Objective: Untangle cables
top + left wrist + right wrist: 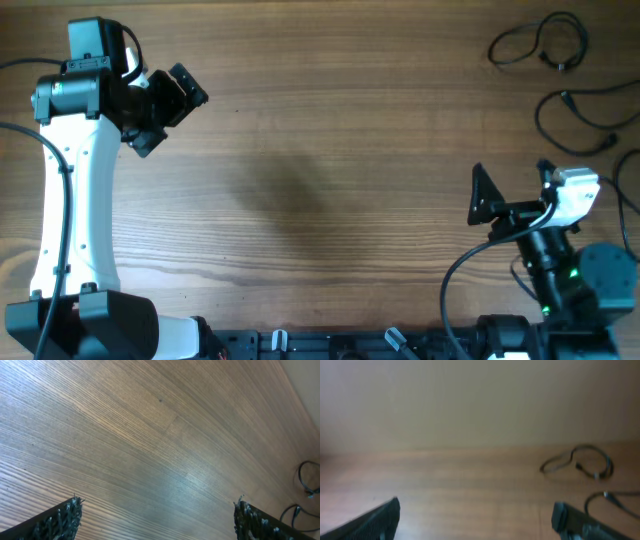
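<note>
Plainly, the left gripper (157, 505) stands wide open. Its two ribbed fingers (55, 521) sit in the lower corners of the left wrist view, with only the bare wooden table (150, 435) between them and nothing held. The right gripper (476, 506) is spread apart the same way, its dark fingers (585, 522) at the bottom corners of a blurred right wrist view, and it too is empty.

Farther out, the overhead view shows the left arm (75, 190) along the left edge of the frame, with its gripper at the upper left. The right arm (560, 250) is at the lower right, its gripper pointing toward the top edge.

The cables (540, 45) lie in the upper right of the overhead frame as separate loose loops, well apart from the left gripper. One loop is at the very top, a second cable (585, 112) lies below it, and a third cable (622, 185) curves along the right edge, near the right arm's wrist. The top loop and part of the second also appear at the right of the right wrist view.
</note>
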Motion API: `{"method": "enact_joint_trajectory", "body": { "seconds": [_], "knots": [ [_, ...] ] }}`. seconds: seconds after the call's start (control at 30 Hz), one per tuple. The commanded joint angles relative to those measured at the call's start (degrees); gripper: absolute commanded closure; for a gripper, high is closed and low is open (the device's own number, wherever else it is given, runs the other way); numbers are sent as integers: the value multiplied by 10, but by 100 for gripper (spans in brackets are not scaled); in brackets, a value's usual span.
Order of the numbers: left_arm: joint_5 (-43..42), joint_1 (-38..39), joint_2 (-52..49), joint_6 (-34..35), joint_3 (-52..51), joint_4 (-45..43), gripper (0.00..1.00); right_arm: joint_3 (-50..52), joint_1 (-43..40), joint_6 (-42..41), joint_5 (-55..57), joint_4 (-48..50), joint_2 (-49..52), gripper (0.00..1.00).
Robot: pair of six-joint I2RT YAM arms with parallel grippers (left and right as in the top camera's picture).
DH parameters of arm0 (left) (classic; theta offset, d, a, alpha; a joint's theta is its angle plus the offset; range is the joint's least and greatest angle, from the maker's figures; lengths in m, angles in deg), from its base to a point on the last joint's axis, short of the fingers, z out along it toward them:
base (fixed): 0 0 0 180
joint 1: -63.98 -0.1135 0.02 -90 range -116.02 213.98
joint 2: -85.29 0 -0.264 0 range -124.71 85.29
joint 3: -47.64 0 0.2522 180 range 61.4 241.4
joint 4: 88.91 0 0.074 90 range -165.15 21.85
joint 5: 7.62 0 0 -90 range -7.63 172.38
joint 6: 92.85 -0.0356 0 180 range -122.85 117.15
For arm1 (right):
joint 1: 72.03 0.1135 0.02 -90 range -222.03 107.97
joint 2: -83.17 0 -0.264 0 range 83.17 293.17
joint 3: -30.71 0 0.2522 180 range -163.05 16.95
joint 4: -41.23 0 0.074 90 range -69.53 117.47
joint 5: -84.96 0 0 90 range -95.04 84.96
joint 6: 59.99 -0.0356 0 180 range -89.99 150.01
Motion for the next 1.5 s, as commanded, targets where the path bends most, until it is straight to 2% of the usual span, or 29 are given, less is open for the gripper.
{"method": "enact_joint_trajectory", "body": {
  "seconds": [0.0, 0.23, 0.33, 0.63, 0.77, 1.47],
  "knots": [
    [4, -1, -2, -1, 4, -1, 0, 94, 6, 1, 12, 78, -66, 0],
    [4, -1, -2, -1, 4, -1, 0, 250, 24, 1, 23, 285, -135, 0],
    [4, -1, -2, 0, 4, -1, 0, 296, 24, 2, 23, 334, -158, 0],
    [4, -1, -2, -1, 4, -1, 1, 359, 24, 2, 36, 325, -210, 0],
    [4, -1, -2, -1, 4, -1, 0, 359, 24, 0, 38, 236, -210, 0],
    [4, -1, -2, -1, 4, -1, 0, 359, 24, -17, 31, 241, -204, 0]
  ]
}}
